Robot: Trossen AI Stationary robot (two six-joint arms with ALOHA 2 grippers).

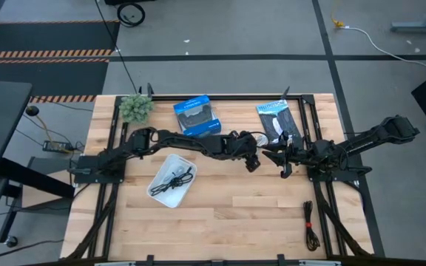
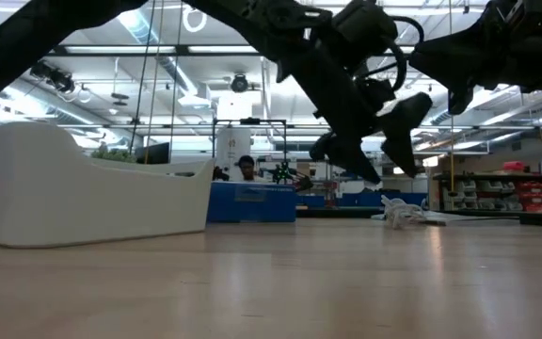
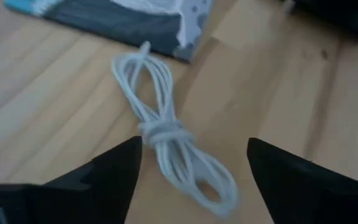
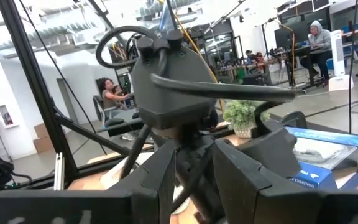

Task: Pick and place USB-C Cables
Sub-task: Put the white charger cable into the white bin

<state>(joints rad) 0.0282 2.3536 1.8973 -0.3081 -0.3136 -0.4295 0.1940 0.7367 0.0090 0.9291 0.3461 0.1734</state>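
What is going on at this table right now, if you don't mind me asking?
The robot is sorting USB-C cables into a white tray, which already holds dark cable bundles. The left gripper hovers open above a white cable lying on the wood beside a flat black packet, not yet gripping it. The right gripper waits close by. Another black cable lies near the table's front right.

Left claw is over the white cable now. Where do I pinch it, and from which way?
Pinch the white cable at its wrapped waist, the narrowest, stiffest part with loose loops at both ends. Come straight down with the open left claw, one finger on each side of the bundle, which lies flat on the table.
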